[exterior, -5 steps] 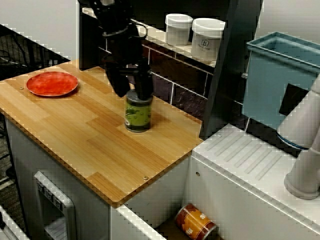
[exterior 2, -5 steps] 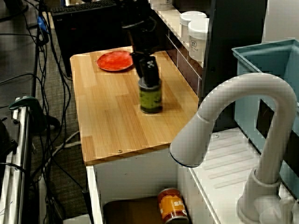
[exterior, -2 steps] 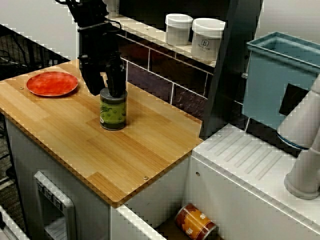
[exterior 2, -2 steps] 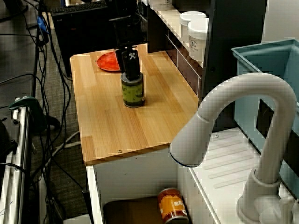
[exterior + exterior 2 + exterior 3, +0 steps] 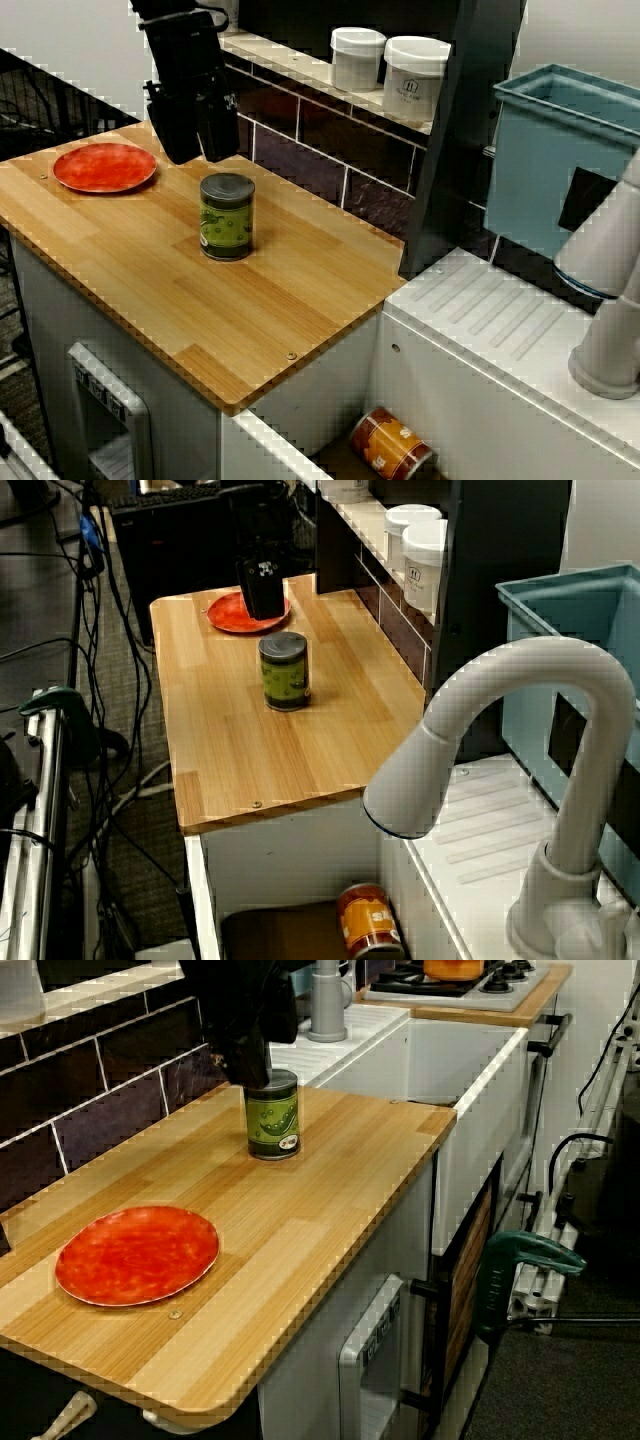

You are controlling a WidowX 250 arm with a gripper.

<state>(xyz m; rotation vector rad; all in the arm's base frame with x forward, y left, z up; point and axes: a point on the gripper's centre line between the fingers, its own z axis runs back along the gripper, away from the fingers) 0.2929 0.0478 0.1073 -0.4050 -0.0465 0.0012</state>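
- The gripper (image 5: 200,150) hangs above the bench (image 5: 290,300) with its fingers apart and nothing between them.
- In the view from the front, its fingertips are clear of the green can (image 5: 227,217). They sit a little toward the plate end of the bench.
- The green can stands upright around the middle of the bench, its lid bare. It is well apart from the front edge and from both ends.
- A red plate (image 5: 104,166) lies flat near the far end of the bench, close to the corner by the front edge.
- In the view over the tap, the gripper (image 5: 263,605) covers part of the red plate (image 5: 228,617), while the green can (image 5: 284,671) shows whole.
- In the view from the plate end, the dark gripper (image 5: 250,1065) overlaps the green can's (image 5: 272,1115) top rim. The red plate (image 5: 137,1254) lies in front with bare wood between them.
- Along the back edge runs a dark tiled wall (image 5: 330,175) with a shelf above it.
- Two white jars (image 5: 357,58) stand side by side on that shelf.
- A dark post (image 5: 455,140) rises at the bench's back corner by the sink end.
- Beyond the post are a white drainboard (image 5: 500,320), a teal bin (image 5: 560,150) and a white tap (image 5: 500,740).
- An orange can (image 5: 392,443) lies on its side low down in the sink, below the bench's sink end.
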